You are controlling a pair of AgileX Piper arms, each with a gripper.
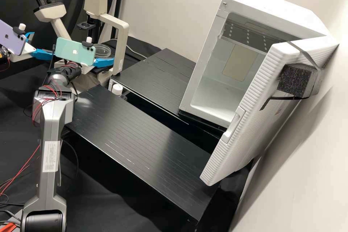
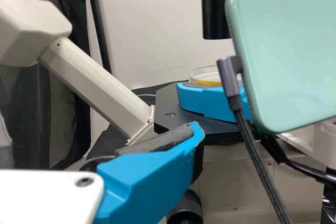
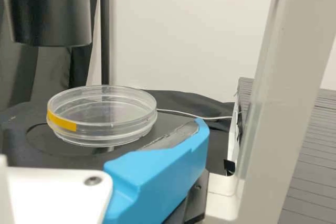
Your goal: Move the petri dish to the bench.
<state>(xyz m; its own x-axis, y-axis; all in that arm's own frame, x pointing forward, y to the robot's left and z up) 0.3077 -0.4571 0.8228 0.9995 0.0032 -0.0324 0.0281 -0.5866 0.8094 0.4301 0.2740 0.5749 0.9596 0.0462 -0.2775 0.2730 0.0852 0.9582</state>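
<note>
Petri dish [image 3: 102, 116], round, so without a long axis to match; lying flat on the black microscope stage [image 2: 167, 103], in from its edges and partly under the dark cylinder [image 3: 48, 9]. Just off the dish, on the side of the pale upright [image 1: 119, 47]: right gripper [image 1: 107, 61], the nearer of the two. Open and holding nothing, its grey pad [image 3: 178, 134] bare and turned to the dish; exact width impossible to tell. Next, probably: close across the rim, lift, then clear the upright with care on the way to the bench [image 1: 137, 130]. Farther out, left gripper [image 1: 43, 45], fingers apart, empty. Added by the left wrist view: the stage's cut corner, apart from the dish. Added by the right: yellow tape [image 3: 61, 120] along the dish's side.
</note>
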